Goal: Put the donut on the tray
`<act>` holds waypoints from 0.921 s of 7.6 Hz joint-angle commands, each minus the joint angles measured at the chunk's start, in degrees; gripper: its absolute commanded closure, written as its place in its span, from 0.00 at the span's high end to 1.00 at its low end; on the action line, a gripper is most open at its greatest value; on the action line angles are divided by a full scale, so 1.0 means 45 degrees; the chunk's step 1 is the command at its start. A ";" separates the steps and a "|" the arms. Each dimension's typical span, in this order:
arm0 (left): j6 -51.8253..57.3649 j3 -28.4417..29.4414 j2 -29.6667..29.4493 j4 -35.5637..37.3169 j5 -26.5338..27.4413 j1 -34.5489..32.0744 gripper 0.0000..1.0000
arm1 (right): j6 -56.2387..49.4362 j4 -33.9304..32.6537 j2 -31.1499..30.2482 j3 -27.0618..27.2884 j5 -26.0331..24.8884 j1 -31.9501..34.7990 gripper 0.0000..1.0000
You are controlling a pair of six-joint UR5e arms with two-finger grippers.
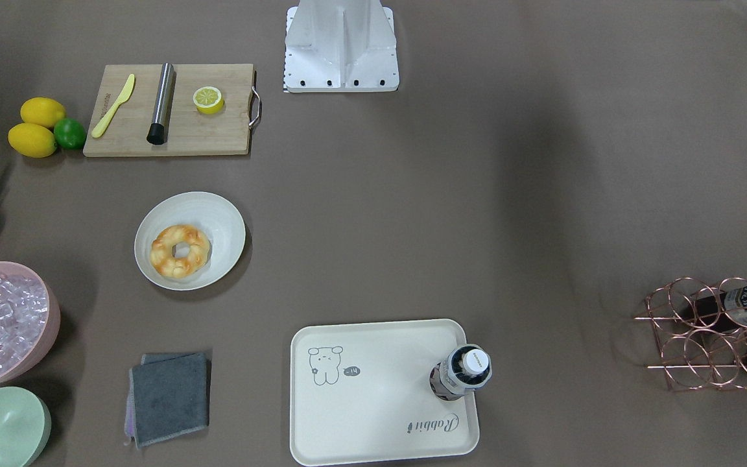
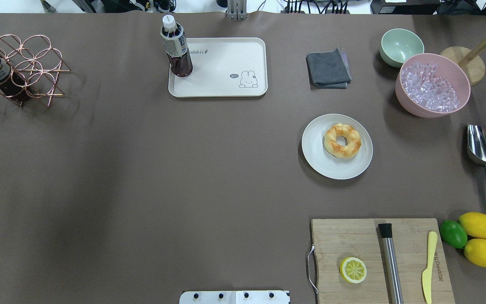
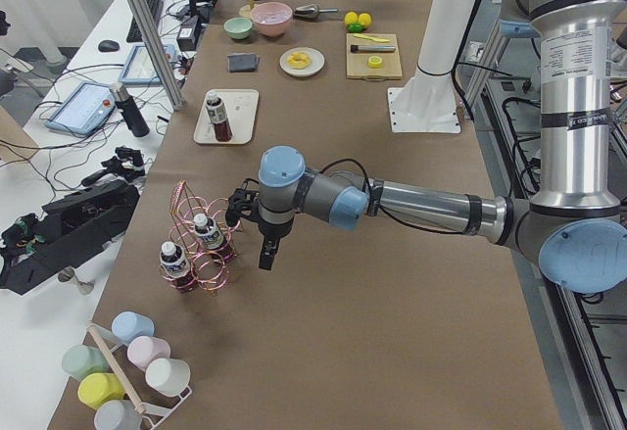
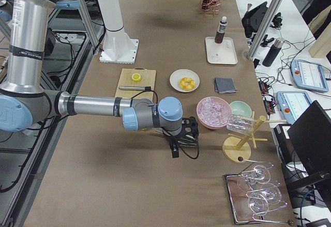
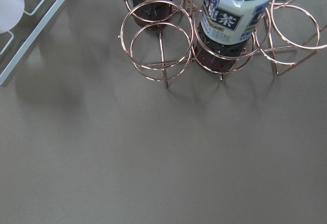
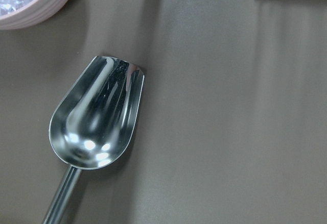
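The golden donut [image 1: 180, 251] lies on a round white plate [image 1: 221, 214] on the robot's right half; it also shows in the overhead view [image 2: 342, 140]. The cream tray [image 1: 373, 402] with the rabbit drawing lies at the far edge [image 2: 222, 84], with a dark tea bottle [image 2: 175, 50] standing on one corner. My left gripper [image 3: 266, 254] hovers beside the copper bottle rack [image 3: 201, 254], far from both. My right gripper [image 4: 175, 152] hovers over a steel scoop [image 6: 97, 117]. Both grippers show only in the side views, so I cannot tell whether they are open or shut.
A wooden cutting board [image 2: 352, 236] holds a half lemon [image 2: 353, 270], a steel rod and a yellow knife. Two lemons and a lime [image 2: 453, 233] lie beside it. A pink bowl of ice [image 2: 433, 84], a green bowl [image 2: 401, 46] and a grey cloth [image 2: 327, 69] stand near the tray.
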 commanded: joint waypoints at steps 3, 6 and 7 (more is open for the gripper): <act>0.0070 0.0013 0.0557 -0.0039 -0.0035 0.0028 0.97 | -0.0017 0.0010 -0.0042 0.0004 0.0059 0.0000 1.00; 0.0710 -0.0046 0.0597 -0.0001 -0.0171 -0.0089 0.97 | 0.0002 0.0010 -0.0042 0.0004 0.0059 0.0000 1.00; 0.0966 -0.0123 0.0810 0.0020 -0.0248 -0.0108 0.97 | 0.0002 0.0010 -0.0042 0.0023 0.0098 0.0020 1.00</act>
